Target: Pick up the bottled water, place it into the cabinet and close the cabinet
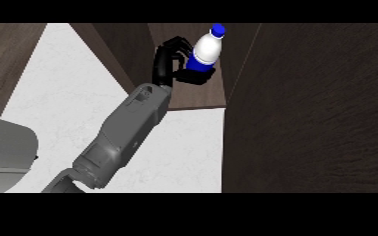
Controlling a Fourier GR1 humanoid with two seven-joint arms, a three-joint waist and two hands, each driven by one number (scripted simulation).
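Pickup is done: the water bottle [207, 48] is held upright, fingers curled round its lower half, by the hand [174, 60] inside the open cabinet [199, 97] above the worktop [66, 85]; release and door [310, 120] closing are judged left.

Cabinet [199, 97]: bottled water [206, 50] inside its opening, held upright; hand [171, 62] just left of bottle; open door [303, 115] right; counter [66, 95] left, before it.
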